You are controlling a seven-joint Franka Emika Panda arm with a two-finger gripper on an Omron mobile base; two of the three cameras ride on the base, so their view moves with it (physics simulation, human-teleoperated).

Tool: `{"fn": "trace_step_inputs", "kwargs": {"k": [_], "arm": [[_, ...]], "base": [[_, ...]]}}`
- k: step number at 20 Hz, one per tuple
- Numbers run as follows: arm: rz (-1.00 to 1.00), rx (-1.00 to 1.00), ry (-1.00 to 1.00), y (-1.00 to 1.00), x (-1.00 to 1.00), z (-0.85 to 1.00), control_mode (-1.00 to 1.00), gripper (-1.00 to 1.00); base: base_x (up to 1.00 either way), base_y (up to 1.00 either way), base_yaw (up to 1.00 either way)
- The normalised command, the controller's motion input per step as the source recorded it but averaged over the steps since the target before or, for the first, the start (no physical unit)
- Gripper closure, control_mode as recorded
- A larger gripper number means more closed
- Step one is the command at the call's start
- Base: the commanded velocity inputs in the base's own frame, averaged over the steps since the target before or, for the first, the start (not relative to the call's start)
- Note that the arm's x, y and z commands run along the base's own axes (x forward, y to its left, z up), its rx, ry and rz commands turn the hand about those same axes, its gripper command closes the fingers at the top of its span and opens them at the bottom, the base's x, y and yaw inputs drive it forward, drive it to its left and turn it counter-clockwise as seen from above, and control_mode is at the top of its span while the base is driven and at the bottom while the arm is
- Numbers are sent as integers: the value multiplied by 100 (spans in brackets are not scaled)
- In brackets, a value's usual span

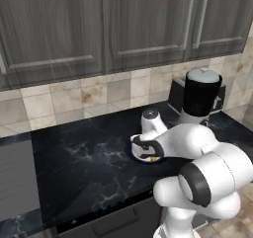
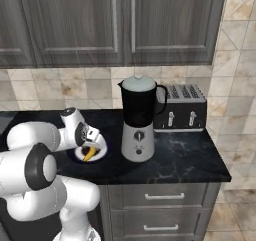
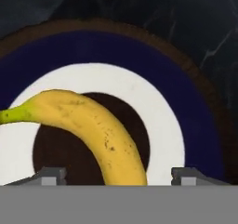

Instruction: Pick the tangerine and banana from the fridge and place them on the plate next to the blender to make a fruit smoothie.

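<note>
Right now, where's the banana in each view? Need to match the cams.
Left base view: banana, a yellow sliver on the plate, mostly hidden by the hand.
Right base view: lower left of centre, on the plate, left of the blender.
Hand view: centre, curving from left edge to bottom middle, between the fingertips.
Shared landmark: the plate.

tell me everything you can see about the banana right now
The banana is a single curved yellow fruit with small brown specks and a greenish stem end. It lies flat on the plate, across the white ring and dark centre inside a dark blue band. The gripper hangs right above it, jaws spread wide to either side, so it looks released rather than gripped. In the right base view it shows as a yellow patch on the plate, left of the blender.
</note>
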Motion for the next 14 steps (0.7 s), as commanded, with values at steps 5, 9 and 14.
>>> {"fn": "trace_step_inputs", "kwargs": {"k": [5, 9, 14], "arm": [[0, 0, -1, 8, -18, 79, -100, -100], [0, 0, -2, 0, -80, 94, -100, -100], [1, 0, -12, 0, -100, 84, -100, -100]], "base": [[0, 0, 0], [0, 0, 0], [0, 0, 0]]}}
